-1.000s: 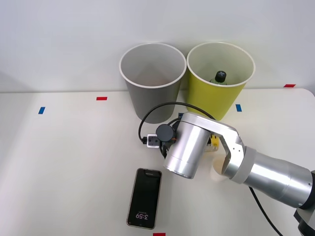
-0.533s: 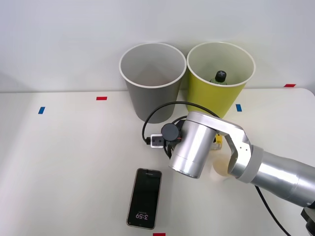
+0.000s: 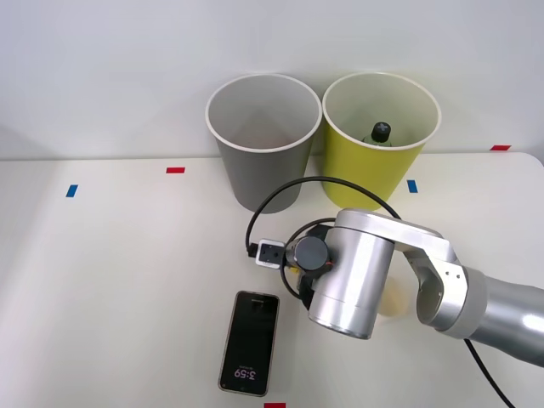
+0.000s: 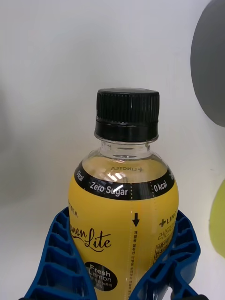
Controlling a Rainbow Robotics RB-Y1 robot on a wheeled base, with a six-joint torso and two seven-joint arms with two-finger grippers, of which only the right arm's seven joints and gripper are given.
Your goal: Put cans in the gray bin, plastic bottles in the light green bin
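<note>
two blue fingers (image 4: 56, 253) of the claw (image 4: 117, 267) clasp the yellow-labelled bottle (image 4: 124, 215).

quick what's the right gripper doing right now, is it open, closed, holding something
Right gripper: closed on the yellow-label plastic bottle, blue fingers clamped on both sides of its body.
</note>
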